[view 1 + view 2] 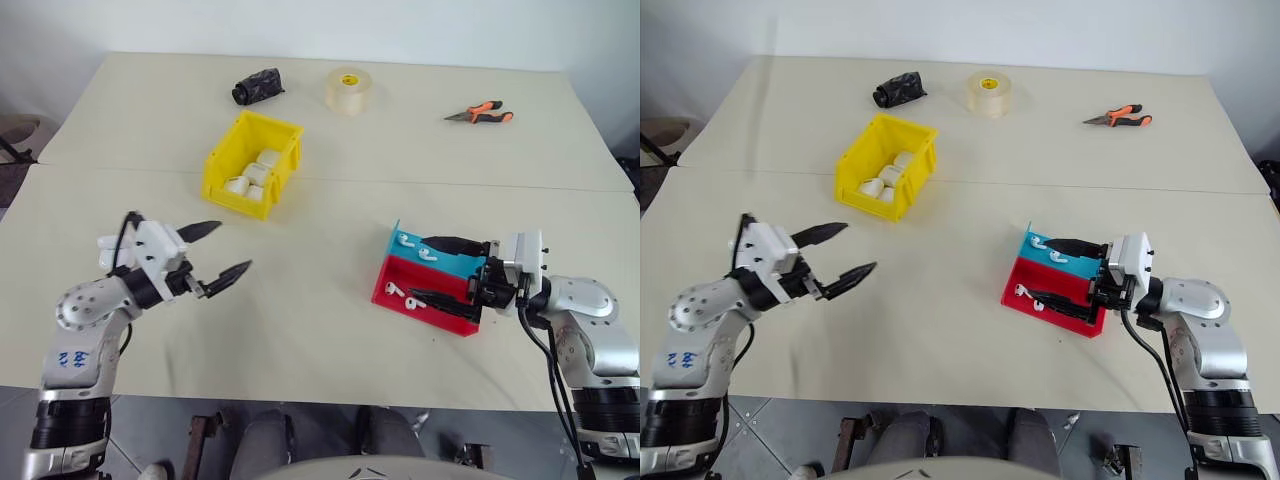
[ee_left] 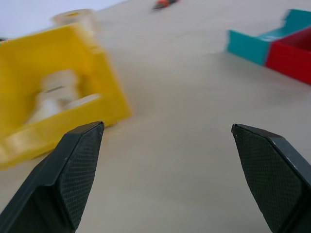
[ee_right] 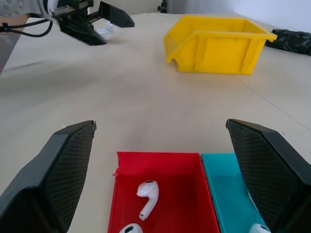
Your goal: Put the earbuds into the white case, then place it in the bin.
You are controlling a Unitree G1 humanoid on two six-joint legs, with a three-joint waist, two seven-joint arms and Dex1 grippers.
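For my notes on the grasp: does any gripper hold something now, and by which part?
Nothing is held. The left gripper is open above bare table, and the right gripper is open over the red-and-blue tray, touching no earbud.

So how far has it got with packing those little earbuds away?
Several white cases already lie in the yellow bin. Nothing is in hand: the left gripper hangs open over bare table, and the right gripper is open around the red-and-blue tray. Earbuds are loose in the tray, so casing them and binning that case is left.
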